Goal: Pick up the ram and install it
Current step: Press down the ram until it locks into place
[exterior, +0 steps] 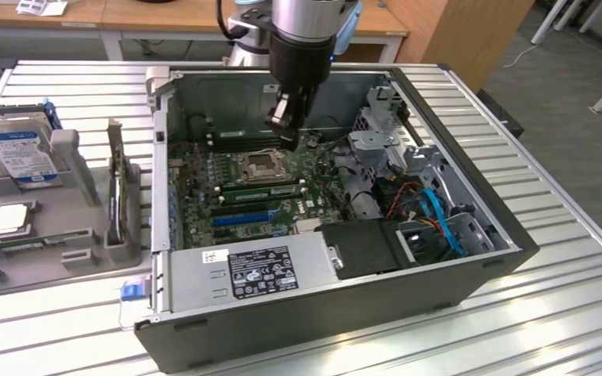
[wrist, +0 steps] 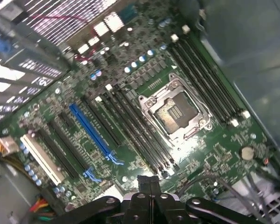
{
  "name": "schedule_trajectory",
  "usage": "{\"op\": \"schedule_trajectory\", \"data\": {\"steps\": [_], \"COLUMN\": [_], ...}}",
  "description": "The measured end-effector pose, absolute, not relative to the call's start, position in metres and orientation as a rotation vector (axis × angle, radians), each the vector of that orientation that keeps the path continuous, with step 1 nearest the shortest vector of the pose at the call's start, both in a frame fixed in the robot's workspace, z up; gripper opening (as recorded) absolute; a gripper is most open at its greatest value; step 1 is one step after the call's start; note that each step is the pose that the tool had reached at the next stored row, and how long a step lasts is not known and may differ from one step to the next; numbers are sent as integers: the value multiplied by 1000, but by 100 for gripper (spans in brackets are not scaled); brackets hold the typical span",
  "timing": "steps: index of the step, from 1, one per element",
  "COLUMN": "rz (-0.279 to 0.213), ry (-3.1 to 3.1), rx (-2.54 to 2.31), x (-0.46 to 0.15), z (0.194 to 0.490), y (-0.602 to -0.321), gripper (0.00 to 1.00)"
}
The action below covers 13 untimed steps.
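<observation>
A long green stick with dark chips, the ram (exterior: 264,190), stands on edge in a slot just in front of the bare processor socket (exterior: 258,163) on the motherboard. My gripper (exterior: 286,124) hangs inside the open computer case (exterior: 312,313), above the board and a little behind the socket, apart from the ram. In the wrist view its fingertips (wrist: 149,183) are pressed together with nothing between them, over the rows of dark memory slots (wrist: 140,135) beside the socket (wrist: 173,111). From that angle I cannot pick the ram out among the slots.
A grey fixture (exterior: 66,258) at the exterior view's left holds a blue-labelled hard drive (exterior: 16,153), a square silver processor chip (exterior: 6,219) and an upright card (exterior: 118,196). The power supply (exterior: 254,270), drive cage (exterior: 385,149) and blue cables (exterior: 437,215) crowd the case.
</observation>
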<state>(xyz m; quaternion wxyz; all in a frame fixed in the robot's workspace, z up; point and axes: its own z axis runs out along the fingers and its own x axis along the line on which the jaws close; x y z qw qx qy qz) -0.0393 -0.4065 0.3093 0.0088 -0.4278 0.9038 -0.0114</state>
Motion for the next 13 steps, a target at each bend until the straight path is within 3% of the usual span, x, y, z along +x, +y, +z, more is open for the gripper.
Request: {"op": "schedule_trajectory", "data": {"steps": [13], "rz": [-39], "ry": [2964], "rx": [-995], "x": [-39], "z": [309], "y": [-406], "gripper": [10]}}
